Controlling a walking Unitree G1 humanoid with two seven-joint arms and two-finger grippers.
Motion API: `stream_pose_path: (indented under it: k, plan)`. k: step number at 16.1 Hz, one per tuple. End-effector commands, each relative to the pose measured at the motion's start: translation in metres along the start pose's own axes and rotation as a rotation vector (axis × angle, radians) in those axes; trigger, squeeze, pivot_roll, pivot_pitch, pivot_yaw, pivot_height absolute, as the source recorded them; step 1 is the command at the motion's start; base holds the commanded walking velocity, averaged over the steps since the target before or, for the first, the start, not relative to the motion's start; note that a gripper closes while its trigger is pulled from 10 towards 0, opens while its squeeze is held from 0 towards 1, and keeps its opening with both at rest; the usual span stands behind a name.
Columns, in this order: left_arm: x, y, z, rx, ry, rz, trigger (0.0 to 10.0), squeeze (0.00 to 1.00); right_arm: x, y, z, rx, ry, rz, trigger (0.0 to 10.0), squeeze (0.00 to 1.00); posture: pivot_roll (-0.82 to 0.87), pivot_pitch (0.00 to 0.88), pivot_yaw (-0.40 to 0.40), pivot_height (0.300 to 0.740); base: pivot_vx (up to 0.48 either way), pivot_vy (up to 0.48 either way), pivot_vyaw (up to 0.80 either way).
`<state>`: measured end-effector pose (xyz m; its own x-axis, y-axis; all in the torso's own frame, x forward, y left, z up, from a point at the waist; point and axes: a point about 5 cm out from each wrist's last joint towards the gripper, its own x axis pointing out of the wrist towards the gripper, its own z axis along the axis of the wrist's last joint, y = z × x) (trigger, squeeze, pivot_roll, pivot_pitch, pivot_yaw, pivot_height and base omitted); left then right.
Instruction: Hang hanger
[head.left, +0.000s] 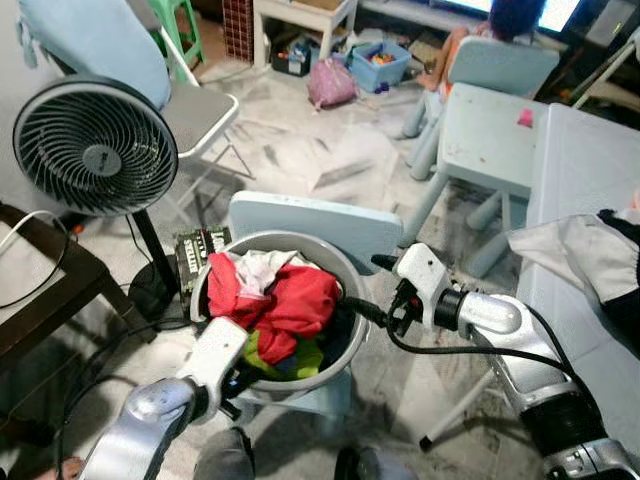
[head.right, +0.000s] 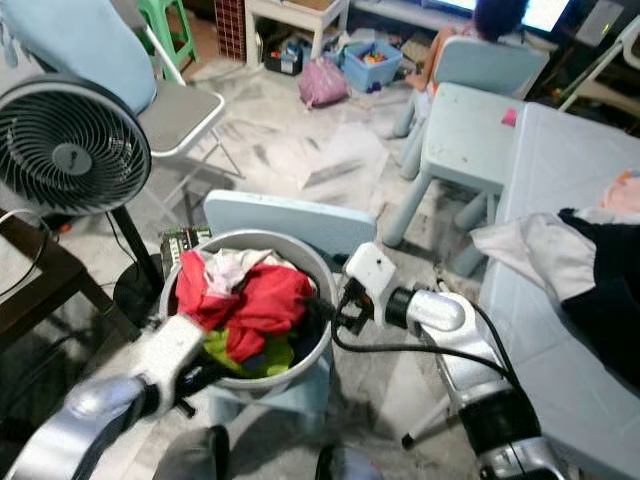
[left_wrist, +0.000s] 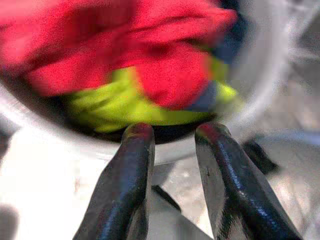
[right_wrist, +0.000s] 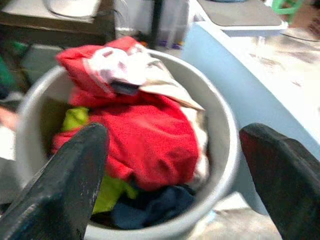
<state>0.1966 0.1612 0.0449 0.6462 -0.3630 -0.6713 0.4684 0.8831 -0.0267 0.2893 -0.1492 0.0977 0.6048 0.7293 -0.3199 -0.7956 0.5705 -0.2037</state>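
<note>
A grey round basin (head.left: 300, 238) heaped with laundry stands on a small pale-blue chair (head.left: 320, 220) in front of me. A red garment (head.left: 290, 300) lies on top, with white cloth behind it and yellow-green and dark blue pieces underneath. My left gripper (head.left: 234, 386) is at the basin's near left rim; its fingers (left_wrist: 137, 150) stand apart with nothing between them, pointing at the yellow-green cloth (left_wrist: 115, 105). My right gripper (head.left: 368, 285) is at the basin's right rim, wide open and empty, facing the red garment (right_wrist: 145, 135).
A black standing fan (head.left: 95, 145) and a dark low table (head.left: 40, 290) are on the left. A pale-blue table (head.left: 580, 180) with clothes (head.left: 590, 255) is on the right. Behind are a small stool (head.left: 490, 140), a folding chair (head.left: 195, 115) and a seated person (head.left: 505, 20). Cables cross the floor.
</note>
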Motion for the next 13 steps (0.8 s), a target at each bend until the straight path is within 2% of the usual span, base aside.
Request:
stream_pose_path:
  k: [1, 2, 3, 4, 6, 8, 9, 11, 12, 13]
  plan:
    - [-0.007, 0.010, 0.001, -0.036, -0.017, 0.098, 10.0, 1.00, 0.000, -0.004, 0.000, -0.028, 0.004, -0.038, 10.0, 0.00, 0.10, 0.123, -0.078, 0.740, 0.000, 0.000, 0.00]
    - [-0.015, 0.022, -0.004, -0.031, -0.045, 0.232, 10.0, 1.00, 0.006, -0.005, 0.002, -0.029, -0.001, -0.062, 10.0, 0.00, 0.10, 0.125, -0.089, 0.740, 0.000, 0.000, 0.00]
    - [-0.015, 0.025, 0.004, 0.022, -0.102, 0.257, 10.0, 1.00, 0.009, -0.005, 0.003, -0.036, -0.004, -0.062, 10.0, 0.00, 0.10, 0.125, -0.092, 0.740, 0.000, 0.000, 0.00]
    - [-0.014, 0.022, 0.025, 0.134, -0.216, 0.224, 10.0, 1.00, 0.012, -0.005, 0.004, -0.053, -0.005, -0.064, 10.0, 0.00, 0.10, 0.124, -0.096, 0.740, 0.000, 0.000, 0.00]
    - [-0.014, 0.030, 0.049, 0.264, -0.311, 0.290, 10.0, 1.00, 0.014, -0.006, 0.005, -0.066, -0.001, -0.070, 10.0, 0.00, 0.10, 0.123, -0.098, 0.740, 0.000, 0.000, 0.00]
    - [-0.015, 0.045, 0.063, 0.278, -0.351, 0.375, 10.0, 1.00, 0.014, -0.007, 0.005, -0.071, -0.005, -0.088, 10.0, 0.00, 0.08, 0.122, -0.098, 0.740, 0.000, 0.000, 0.00]
    - [-0.012, 0.061, 0.061, 0.224, -0.317, 0.416, 10.0, 1.00, 0.013, -0.007, 0.003, -0.074, 0.000, -0.096, 10.0, 0.00, 0.08, 0.124, -0.098, 0.740, 0.000, 0.000, 0.00]
    - [-0.006, 0.075, 0.053, 0.178, -0.244, 0.419, 10.0, 1.00, 0.013, -0.008, 0.001, -0.081, 0.011, -0.111, 10.0, 0.00, 0.08, 0.126, -0.098, 0.740, 0.000, 0.000, 0.00]
    - [0.004, 0.080, 0.049, 0.166, -0.210, 0.373, 10.0, 1.00, 0.014, -0.007, 0.002, -0.077, 0.004, -0.114, 10.0, 0.00, 0.07, 0.127, -0.099, 0.740, 0.000, 0.000, 0.00]
    - [0.008, 0.081, 0.048, 0.148, -0.202, 0.345, 10.0, 0.53, 0.015, -0.006, 0.003, -0.075, 0.001, -0.114, 10.0, 0.00, 0.06, 0.130, -0.101, 0.740, 0.000, 0.000, 0.00]
